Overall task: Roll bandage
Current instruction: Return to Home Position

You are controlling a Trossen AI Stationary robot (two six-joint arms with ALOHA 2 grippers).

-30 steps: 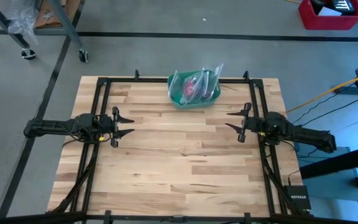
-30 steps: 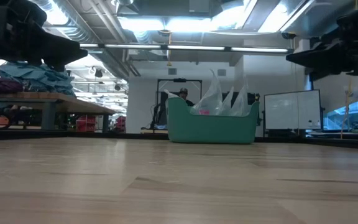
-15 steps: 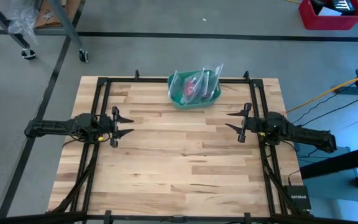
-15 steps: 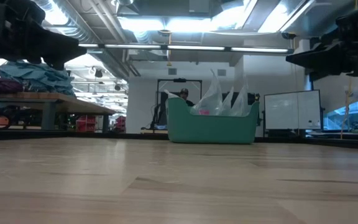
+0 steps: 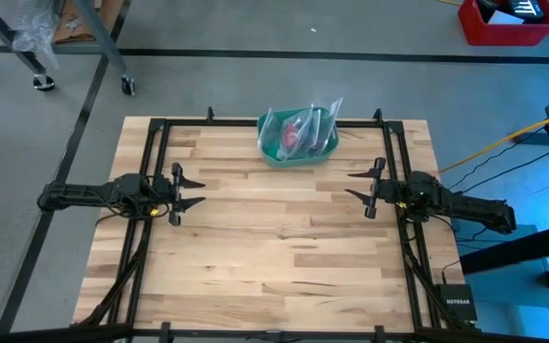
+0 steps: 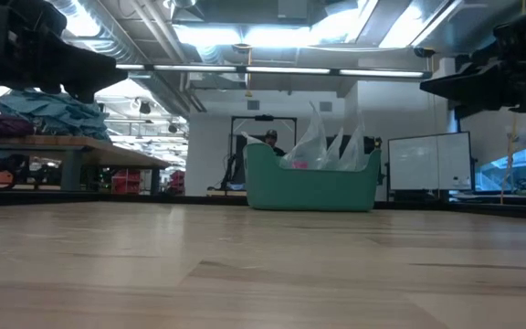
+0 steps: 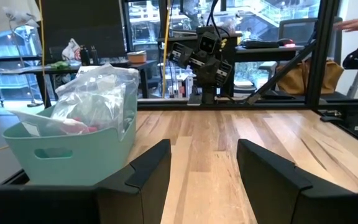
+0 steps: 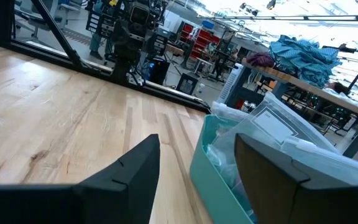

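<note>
A green bowl (image 5: 296, 145) stands at the table's far edge, near the middle. Clear crinkly plastic bags (image 5: 305, 122) stick up out of it. Something pink (image 5: 290, 137) shows inside among the bags; whether it is the bandage I cannot tell. The bowl also shows in the low view (image 6: 312, 182), the left wrist view (image 7: 67, 144) and the right wrist view (image 8: 229, 174). My left gripper (image 5: 191, 190) hovers open and empty over the table's left side. My right gripper (image 5: 358, 186) hovers open and empty over the right side.
A black frame (image 5: 160, 127) runs along the table's left, far and right edges. Bare wood (image 5: 274, 229) lies between the two grippers and toward the near edge. In the low view a person (image 6: 267, 139) stands in the room behind the bowl.
</note>
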